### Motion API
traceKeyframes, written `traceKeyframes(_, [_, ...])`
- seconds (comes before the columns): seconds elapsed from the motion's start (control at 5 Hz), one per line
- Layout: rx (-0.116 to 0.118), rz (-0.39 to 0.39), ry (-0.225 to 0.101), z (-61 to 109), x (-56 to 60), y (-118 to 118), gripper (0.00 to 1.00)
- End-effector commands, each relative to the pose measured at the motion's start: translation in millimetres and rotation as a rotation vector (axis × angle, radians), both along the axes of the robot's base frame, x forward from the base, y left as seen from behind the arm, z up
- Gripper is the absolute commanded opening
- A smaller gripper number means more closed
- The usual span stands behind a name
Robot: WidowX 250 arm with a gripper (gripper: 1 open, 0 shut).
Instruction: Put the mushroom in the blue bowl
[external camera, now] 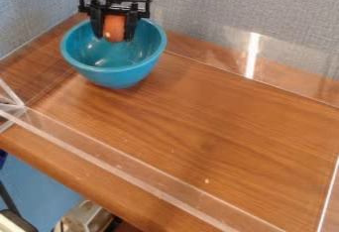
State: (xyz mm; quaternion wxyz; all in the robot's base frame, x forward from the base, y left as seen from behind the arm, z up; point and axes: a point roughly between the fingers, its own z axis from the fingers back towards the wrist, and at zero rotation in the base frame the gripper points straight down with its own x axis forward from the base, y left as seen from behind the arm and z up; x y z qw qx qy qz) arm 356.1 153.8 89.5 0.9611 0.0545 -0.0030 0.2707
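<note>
Your gripper [115, 28]: black, pointing straight down at the far left of the table, its two fingers [95, 20] lowered just inside the rim of the blue bowl [113, 56]. You can see the jaws partly closed and clamped on the mushroom [115, 27], one finger on each side of it.

Your mushroom: small, orange-brown, held between the fingers above the inside of the bowl, toward its far side. You cannot tell from this view whether it touches the bowl's inner wall.

Your blue bowl: round, deep, glossy turquoise, standing upright on the wooden tabletop [225, 117] near the far left corner.

Surroundings: clear acrylic walls [252, 53] border the tabletop; a grey textured wall [239, 3] stands behind.
</note>
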Motion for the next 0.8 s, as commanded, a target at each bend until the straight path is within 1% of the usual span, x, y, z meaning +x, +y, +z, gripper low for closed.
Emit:
traceKeyframes(0.0, [0.034, 0.001, -0.066, 21.0, 8.9, 3.7, 0.00])
traceKeyframes(0.2, [0.040, 0.001, -0.070, 21.0, 10.3, 3.2, 0.00])
traceKeyframes(0.4, [0.045, 0.005, -0.063, 20.4, 4.6, 2.6, 1.00])
traceKeyframes(0.6, [0.051, 0.010, -0.061, 21.3, -1.3, 1.7, 1.00])
